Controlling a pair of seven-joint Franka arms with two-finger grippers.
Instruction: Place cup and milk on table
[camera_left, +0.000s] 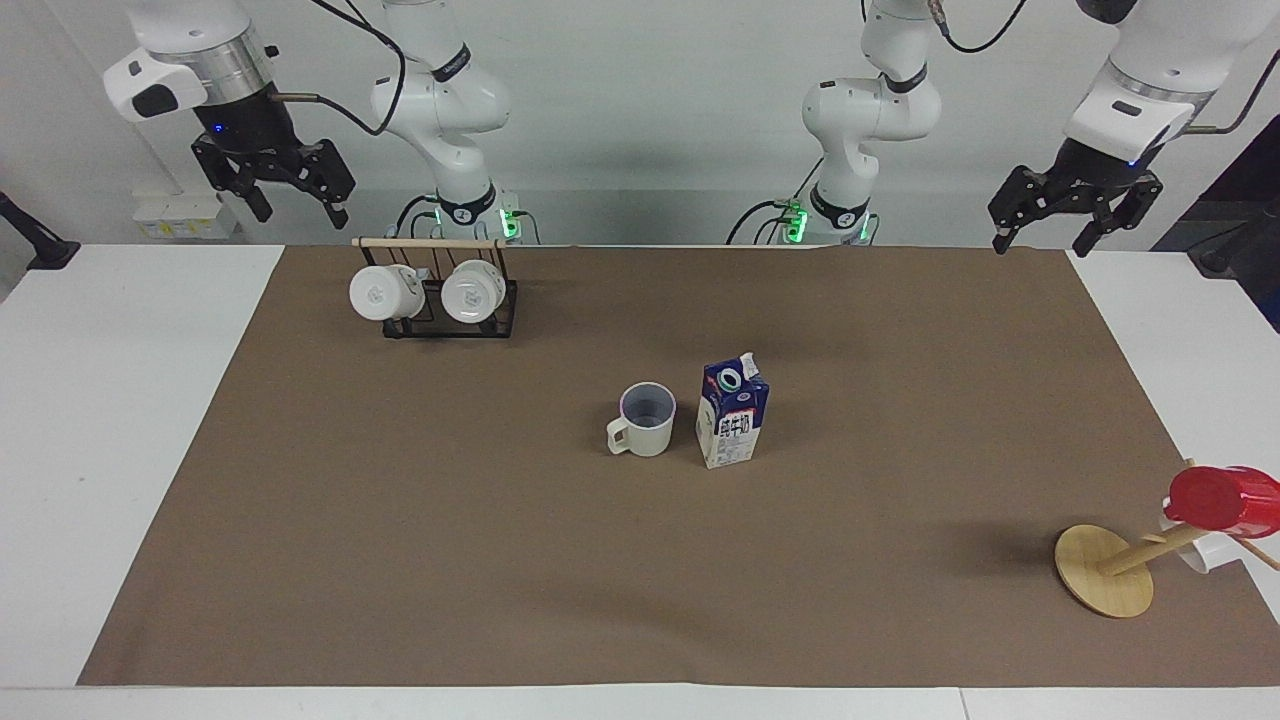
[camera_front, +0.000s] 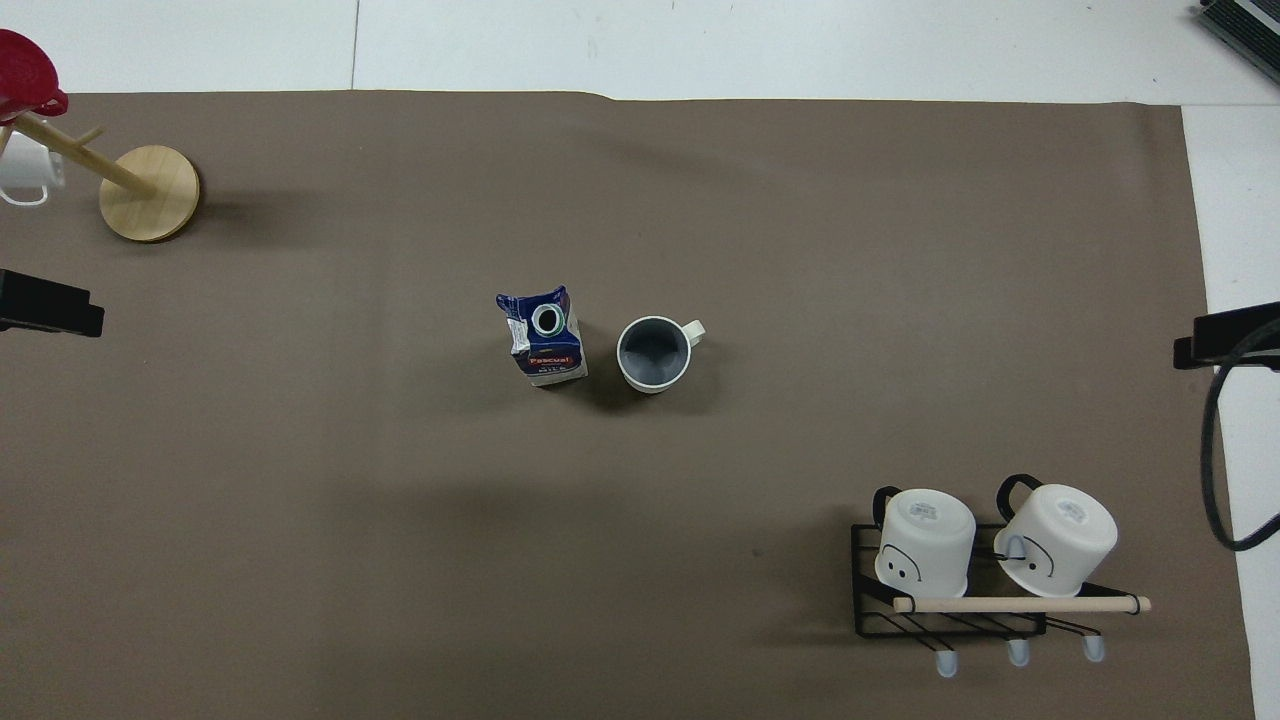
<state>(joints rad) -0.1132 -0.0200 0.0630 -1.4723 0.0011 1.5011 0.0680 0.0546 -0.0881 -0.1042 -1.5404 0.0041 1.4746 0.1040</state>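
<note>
Hanging with jaws spread apart and gripping nothing: right gripper (camera_left: 290, 195), raised over the white margin of the table (camera_left: 120, 400) at the right arm's end, close to the robots' edge

Likewise hanging with jaws spread and empty: left gripper (camera_left: 1070, 225), raised over the corner of the brown paper sheet (camera_left: 500, 560) at the left arm's end; in the overhead view showing only as dark tips at the picture's sides

Both waiting high and wide, probably so as to be keeping clear of the middle of the sheet, with nothing near either set of fingers

Standing upright at the sheet's centre: the milk (camera_left: 733, 410), cap uppermost, and the cup (camera_left: 645, 420) just beside it toward the right arm's end, mouth up, handle pointing away from the carton, a narrow gap showing between the two

Resting on their own bases, neither leaning on anything, so looking like the task nearing or reaching completion

Hanging mouth-sideways on a black wire rack (camera_left: 450, 310) near the right arm's base: two white mugs (camera_left: 385, 292), well apart from the pair

Sitting at the left arm's end, farther from the robots: an upright wooden cup tree (camera_left: 1105, 570) carrying a red cup (camera_left: 1220, 500)
</note>
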